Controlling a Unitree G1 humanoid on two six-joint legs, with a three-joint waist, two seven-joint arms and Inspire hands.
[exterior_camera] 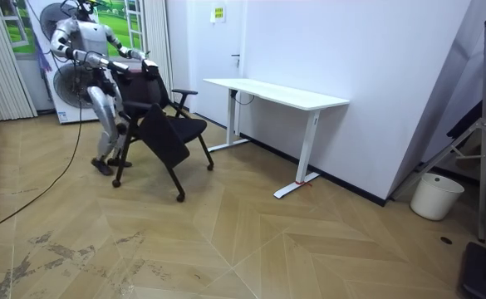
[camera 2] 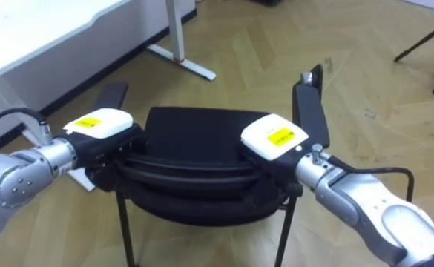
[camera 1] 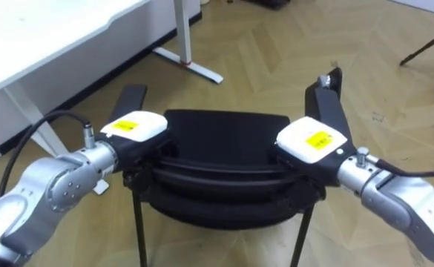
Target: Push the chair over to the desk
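A black chair (camera 1: 224, 126) with two armrests stands right in front of me, its seat facing away towards the white desk (camera 1: 46, 37). My left hand (camera 1: 131, 127) lies on the left end of the backrest's top rail (camera 1: 217, 174), fingers curled over it. At the rail's right end my right hand (camera 1: 313, 139) grips the same way. In the room view the chair (exterior_camera: 164, 129) stands upright on the floor, and I stand behind it at the room view's left, a few steps from the desk (exterior_camera: 276, 93).
The desk's leg and foot (camera 1: 191, 63) lie ahead on the left. Wooden floor opens ahead and to the right. A white bin (exterior_camera: 436, 196) and a metal stand (exterior_camera: 475, 124) are at the room view's far right, and a white appliance (exterior_camera: 60, 91) is behind me.
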